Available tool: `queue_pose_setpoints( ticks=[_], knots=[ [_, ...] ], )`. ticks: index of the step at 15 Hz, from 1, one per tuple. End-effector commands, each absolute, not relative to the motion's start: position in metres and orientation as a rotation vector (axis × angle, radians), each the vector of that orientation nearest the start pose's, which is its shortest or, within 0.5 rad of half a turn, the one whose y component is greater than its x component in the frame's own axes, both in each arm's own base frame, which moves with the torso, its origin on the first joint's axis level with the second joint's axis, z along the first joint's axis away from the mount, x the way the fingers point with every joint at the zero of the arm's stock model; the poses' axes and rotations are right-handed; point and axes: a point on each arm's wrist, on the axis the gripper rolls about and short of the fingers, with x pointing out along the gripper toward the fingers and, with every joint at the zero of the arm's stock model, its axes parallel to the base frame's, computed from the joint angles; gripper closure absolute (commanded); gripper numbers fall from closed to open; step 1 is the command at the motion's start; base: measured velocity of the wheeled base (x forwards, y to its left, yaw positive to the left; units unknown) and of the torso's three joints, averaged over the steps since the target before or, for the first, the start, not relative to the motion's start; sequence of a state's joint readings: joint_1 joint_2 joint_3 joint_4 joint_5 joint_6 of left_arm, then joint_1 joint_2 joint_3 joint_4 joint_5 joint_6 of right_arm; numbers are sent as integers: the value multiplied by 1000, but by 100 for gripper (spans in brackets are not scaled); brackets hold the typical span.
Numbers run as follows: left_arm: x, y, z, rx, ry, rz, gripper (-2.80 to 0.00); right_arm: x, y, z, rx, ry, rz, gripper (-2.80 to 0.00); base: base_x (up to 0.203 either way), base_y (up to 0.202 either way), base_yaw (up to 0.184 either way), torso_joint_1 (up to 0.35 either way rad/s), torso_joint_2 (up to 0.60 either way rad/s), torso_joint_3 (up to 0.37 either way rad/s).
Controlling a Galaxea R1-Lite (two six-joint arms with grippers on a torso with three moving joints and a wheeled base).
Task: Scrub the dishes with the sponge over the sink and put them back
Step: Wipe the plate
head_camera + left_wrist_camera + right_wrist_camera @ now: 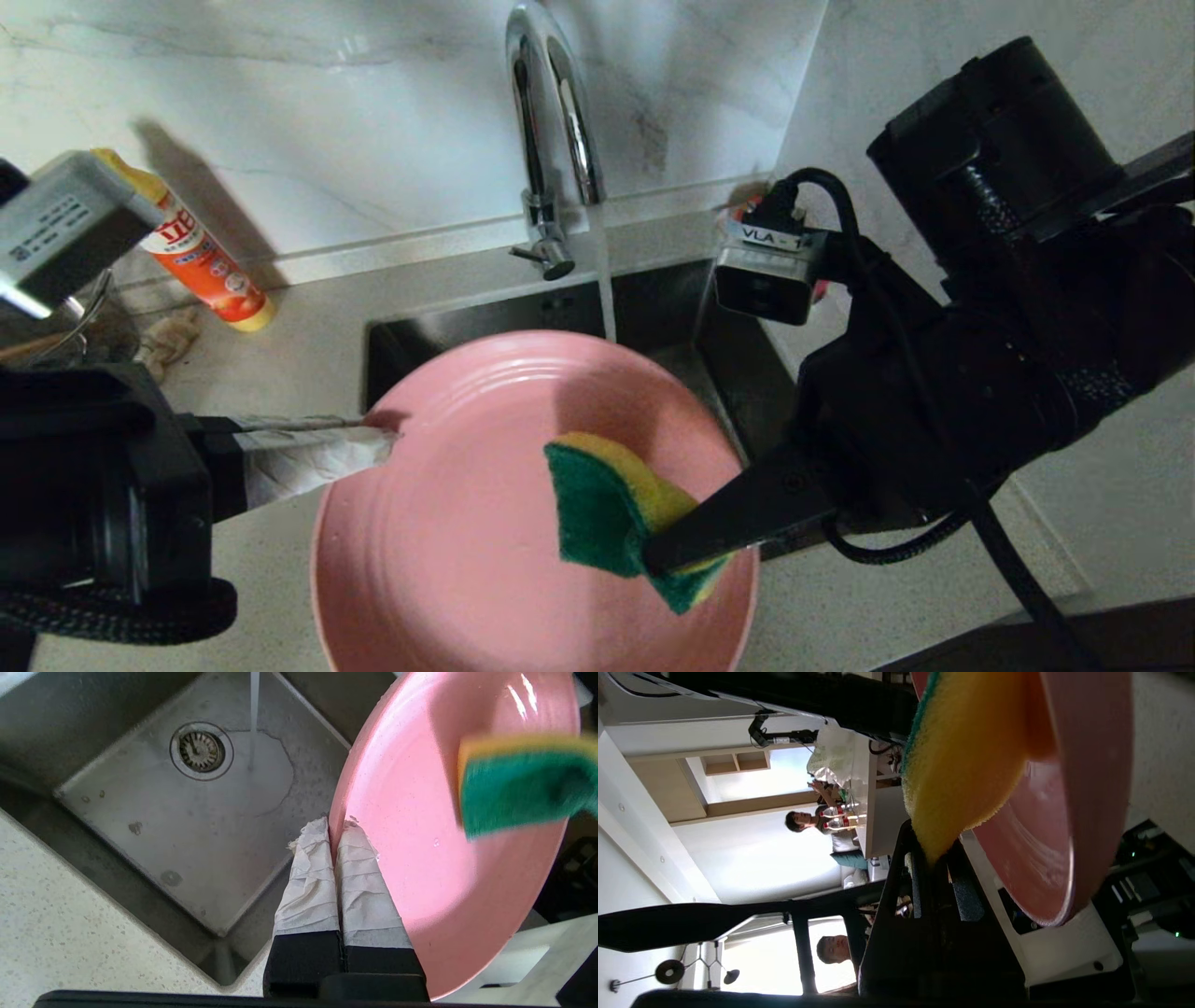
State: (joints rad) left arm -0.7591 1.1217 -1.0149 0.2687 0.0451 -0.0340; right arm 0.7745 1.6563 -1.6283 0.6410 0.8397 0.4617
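While the left gripper [337,828] pinches the stiff, wet-slick pink plate [467,523] by its rim, the right gripper [667,560] squeezes the soft sponge [607,513] against its face.

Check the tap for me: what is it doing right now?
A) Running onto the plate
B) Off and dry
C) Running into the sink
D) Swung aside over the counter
C: a thin stream drops from the tap behind the plate and lands on the sink floor beside the drain.

The pink plate [467,523] looks glossy and smooth. The sponge [616,513] is coarse green scourer over yellow foam. The sink [154,826] is dull brushed steel, and the left fingers [359,886] wear crinkled white tape.
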Motion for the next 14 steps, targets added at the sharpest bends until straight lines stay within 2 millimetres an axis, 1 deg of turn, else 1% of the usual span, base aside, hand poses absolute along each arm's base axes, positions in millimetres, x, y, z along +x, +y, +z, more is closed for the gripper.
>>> queue_pose_setpoints(
  ticks=[1,5,8,9,14],
  knots=[
    [107,-100,288,119,368,-700,0,191,210,313,370,1081,1355,0,0,0,0,0,0,0],
    [107,-101,289,118,364,-702,0,197,221,315,369,1076,1383,0,0,0,0,0,0,0],
    [109,-102,289,118,367,-702,0,192,234,315,351,1092,1422,0,0,0,0,0,0,0],
    [109,-102,288,118,369,-702,0,191,236,315,347,1093,1429,0,0,0,0,0,0,0],
    [111,-104,285,124,381,-696,0,174,245,317,317,1114,1483,0,0,0,0,0,0,0]
  ],
)
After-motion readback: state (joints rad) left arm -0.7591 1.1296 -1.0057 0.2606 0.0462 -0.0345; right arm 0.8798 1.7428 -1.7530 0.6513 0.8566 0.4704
